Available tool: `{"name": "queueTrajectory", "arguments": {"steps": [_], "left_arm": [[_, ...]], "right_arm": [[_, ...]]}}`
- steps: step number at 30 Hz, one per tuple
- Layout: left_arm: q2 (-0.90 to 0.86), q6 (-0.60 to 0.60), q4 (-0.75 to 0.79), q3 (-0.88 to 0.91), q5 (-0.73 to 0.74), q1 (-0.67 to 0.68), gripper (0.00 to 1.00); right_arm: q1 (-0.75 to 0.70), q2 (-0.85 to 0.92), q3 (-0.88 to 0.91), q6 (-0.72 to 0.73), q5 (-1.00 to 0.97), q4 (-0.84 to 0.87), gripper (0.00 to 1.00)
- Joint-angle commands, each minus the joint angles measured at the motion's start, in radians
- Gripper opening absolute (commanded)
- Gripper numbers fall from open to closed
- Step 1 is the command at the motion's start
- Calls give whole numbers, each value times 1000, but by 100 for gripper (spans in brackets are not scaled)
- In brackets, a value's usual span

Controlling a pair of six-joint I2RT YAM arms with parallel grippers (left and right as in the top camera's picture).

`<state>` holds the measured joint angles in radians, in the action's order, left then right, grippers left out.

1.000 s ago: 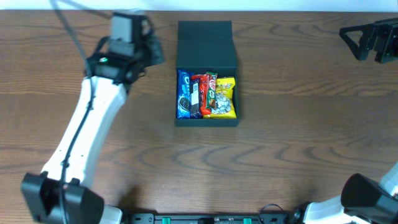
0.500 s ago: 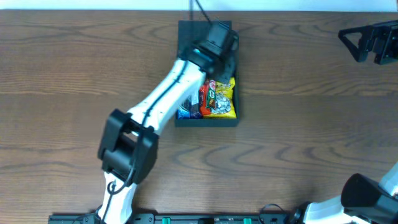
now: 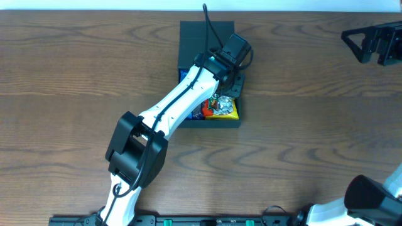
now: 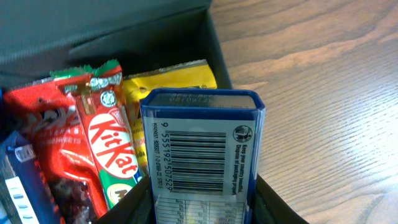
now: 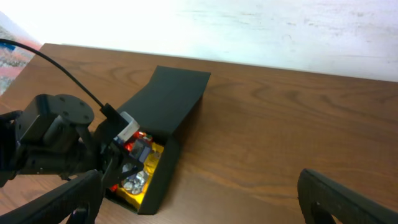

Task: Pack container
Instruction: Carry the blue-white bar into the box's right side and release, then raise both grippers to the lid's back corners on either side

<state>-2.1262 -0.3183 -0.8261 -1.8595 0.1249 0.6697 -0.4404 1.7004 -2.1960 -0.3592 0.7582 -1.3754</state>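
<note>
Container (image 3: 191, 44) sits far-centre on the table (image 3: 314, 138), lid open (snacks (image 3: 224, 110) inside). Left hand (image 4: 202, 208), over its right side, clamps a blue pack (image 4: 200, 143). Right hand (image 5: 199, 180) hangs far right, fingers wide, empty.

The container (image 3: 191, 41) lies on the table (image 3: 314, 125), its lid raised at its far side; inside it the KitKat bar (image 4: 112, 149) lies between snack packets (image 4: 171, 78); above its right part hangs the barcoded carton (image 4: 199, 149), clasped by the left gripper (image 4: 202, 208); the right gripper (image 3: 370, 41) stands well off to its right.
</note>
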Motion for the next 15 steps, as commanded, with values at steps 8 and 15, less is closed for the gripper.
{"name": "queueTrajectory", "arguments": {"steps": [8, 15], "left_arm": [[-13, -45, -20, -28, 33, -2, 50], [-11, -45, -38, -28, 34, -21, 60]], "right_arm": [[-3, 2, 1, -12, 5, -5, 99], [-3, 2, 1, -12, 5, -5, 99]]}}
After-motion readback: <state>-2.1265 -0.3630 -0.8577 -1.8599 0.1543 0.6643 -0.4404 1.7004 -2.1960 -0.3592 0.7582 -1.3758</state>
